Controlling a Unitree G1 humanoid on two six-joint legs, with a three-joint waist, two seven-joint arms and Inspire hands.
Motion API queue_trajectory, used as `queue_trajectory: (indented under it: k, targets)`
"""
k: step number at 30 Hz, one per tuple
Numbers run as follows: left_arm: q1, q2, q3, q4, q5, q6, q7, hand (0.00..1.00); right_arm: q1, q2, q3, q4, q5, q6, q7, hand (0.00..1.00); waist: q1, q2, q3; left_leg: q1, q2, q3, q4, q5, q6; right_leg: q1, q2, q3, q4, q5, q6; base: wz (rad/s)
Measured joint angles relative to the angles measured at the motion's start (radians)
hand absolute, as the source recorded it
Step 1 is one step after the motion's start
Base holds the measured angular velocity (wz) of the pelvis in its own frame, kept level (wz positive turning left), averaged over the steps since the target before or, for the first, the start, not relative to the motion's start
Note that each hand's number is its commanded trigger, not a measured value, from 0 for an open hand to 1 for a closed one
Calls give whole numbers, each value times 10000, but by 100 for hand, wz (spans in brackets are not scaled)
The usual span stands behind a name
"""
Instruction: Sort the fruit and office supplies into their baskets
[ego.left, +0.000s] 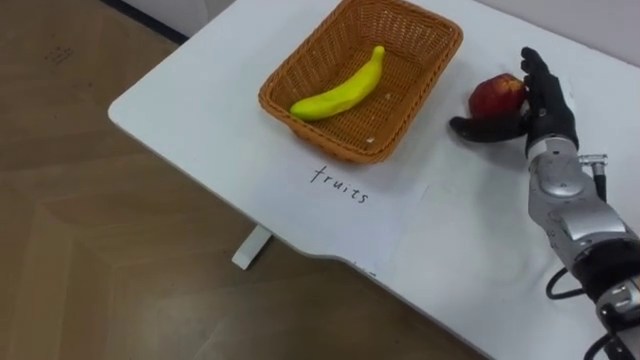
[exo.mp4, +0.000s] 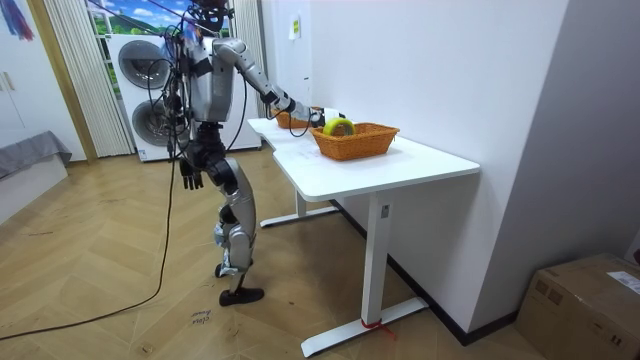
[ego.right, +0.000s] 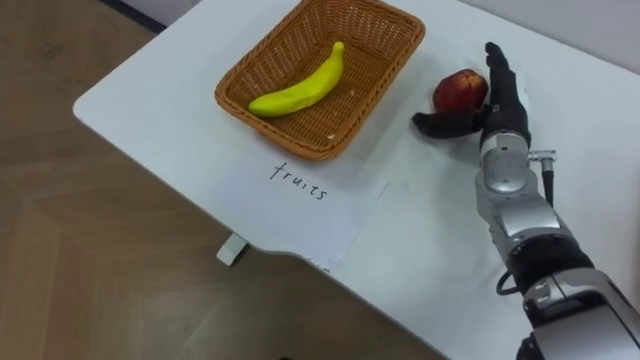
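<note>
White desk is carrying a wicker basket with a banana lying in it and a paper sheet lying just in front. The right hand is resting open against the apple on the desk just beside the basket, fingers standing straight behind it and thumb reaching in front. The left hand is hanging by the hip.

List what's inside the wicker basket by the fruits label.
One banana lies diagonally inside the wicker basket; the weave beneath it is covered. The apple sits outside, at the right hand.
</note>
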Motion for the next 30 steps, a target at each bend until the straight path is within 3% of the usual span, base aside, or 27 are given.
queue_trajectory:
  k: [12, 30]
  targets:
    - [-297, 12, -108, -124, 19, 16, 365, 0, -506, -392, -54, 783, 127, -74, 489, 100, -148, 22, 23, -47, 91, 154, 69, 7, -19, -50, 28, -27, 103, -27, -61, -1]
    - [-398, 11, -172, -1, 7, 17, 430, 0, -536, -402, -50, 937, 175, -48, 1171, 100, -249, -71, 95, 70, 167, 170, 62, 8, -60, 108, 151, -18, -77, 28, -146, 0]
